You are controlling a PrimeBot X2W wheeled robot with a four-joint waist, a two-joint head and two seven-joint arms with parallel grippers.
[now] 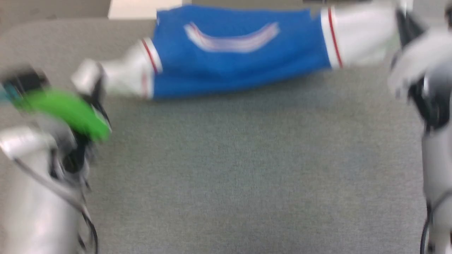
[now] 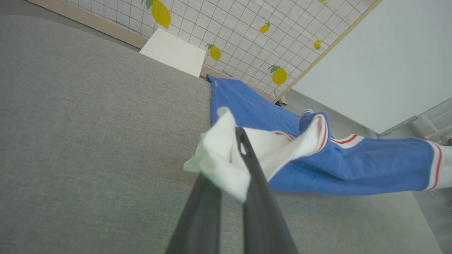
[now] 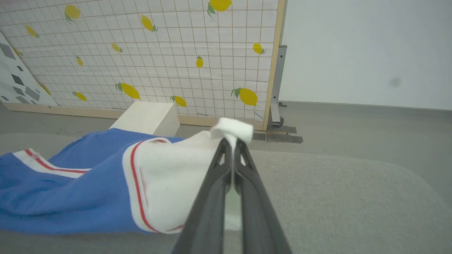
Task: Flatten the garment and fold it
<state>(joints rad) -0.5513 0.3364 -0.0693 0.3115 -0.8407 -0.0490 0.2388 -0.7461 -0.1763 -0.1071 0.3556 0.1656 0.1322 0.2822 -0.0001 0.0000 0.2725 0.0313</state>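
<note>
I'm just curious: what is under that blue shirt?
The grey surface runs beneath the shirt, whose sleeves the left gripper and right gripper pinch. Anything directly under the blue cloth is covered.

Your head cam looks steeply down on the grey pad (image 1: pixel 226 169), garment (image 1: pixel 240 53) up at 12 o'clock. Both wrist cams sit low, tight on a sleeve each, sharing the lemon panel (image 2: pixel 247 31) and white block (image 2: pixel 173 53) behind.

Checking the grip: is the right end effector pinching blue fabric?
No, the right end effector clamps the white sleeve of the shirt.
</note>
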